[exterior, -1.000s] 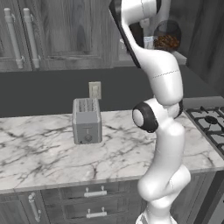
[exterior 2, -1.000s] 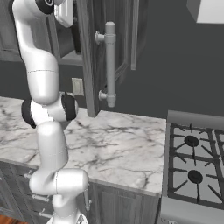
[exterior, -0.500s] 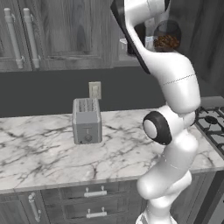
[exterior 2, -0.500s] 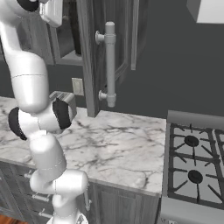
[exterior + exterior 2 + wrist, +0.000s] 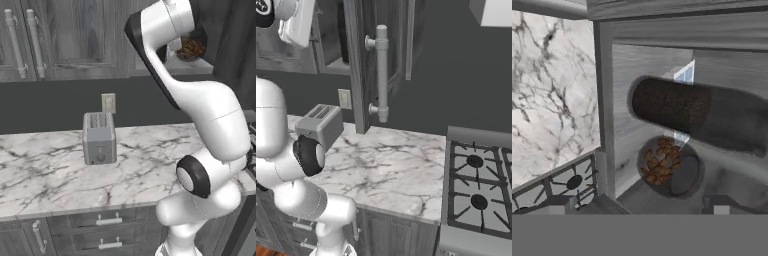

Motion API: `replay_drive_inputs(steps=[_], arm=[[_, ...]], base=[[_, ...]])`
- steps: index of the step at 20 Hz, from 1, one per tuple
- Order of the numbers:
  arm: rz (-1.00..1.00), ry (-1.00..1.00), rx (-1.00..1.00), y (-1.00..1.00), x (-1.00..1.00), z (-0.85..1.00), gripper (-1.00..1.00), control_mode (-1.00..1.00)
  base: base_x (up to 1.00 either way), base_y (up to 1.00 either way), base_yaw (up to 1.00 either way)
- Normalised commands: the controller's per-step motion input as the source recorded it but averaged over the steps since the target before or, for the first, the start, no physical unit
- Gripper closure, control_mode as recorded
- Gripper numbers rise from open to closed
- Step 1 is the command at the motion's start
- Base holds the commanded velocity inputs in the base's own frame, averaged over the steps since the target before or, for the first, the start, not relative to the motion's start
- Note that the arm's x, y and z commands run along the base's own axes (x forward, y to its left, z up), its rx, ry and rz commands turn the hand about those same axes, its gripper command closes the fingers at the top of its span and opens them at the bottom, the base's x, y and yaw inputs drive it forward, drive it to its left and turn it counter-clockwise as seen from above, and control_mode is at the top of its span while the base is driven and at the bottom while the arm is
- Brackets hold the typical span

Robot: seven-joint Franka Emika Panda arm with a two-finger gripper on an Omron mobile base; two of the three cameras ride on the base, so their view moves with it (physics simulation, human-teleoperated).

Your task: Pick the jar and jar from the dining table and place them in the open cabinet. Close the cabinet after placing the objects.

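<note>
Hand view: gripper [image 5: 637, 204] spread wide, fingertips mostly cropped, before both shelved jars [image 5: 667, 167].

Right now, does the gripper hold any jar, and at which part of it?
Nothing is held. The gripper is open and both jars, the tall jar and the squat jar, are inside the cabinet.

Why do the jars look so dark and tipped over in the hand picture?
Hand view: the camera rolls with the hand, so the tall jar only looks sideways; it sits deep in the shadowed cabinet. Left base view: the round jar catches more light, its brown contents clear. No blur anywhere.
</note>
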Motion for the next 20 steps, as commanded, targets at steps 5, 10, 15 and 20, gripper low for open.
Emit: replay_drive_inputs(steps=[5,10,15,20], arm=[[-0.06,0.00,0.00,0.00,-0.78,-0.49,-1.00,-1.00],[-0.06,0.00,0.00,0.00,-0.77,-0.41,-1.00,-1.00],[-0.06,0.00,0.04,-0.02,-0.76,-0.21,-1.00,-1.00],[-0.05,0.00,0.08,-0.09,-0.75,-0.11,-1.00,-1.00]], base=[[0.00,0.00,0.00],[0.00,0.00,0.00],[0.00,0.00,0.00],[0.00,0.00,0.00]])
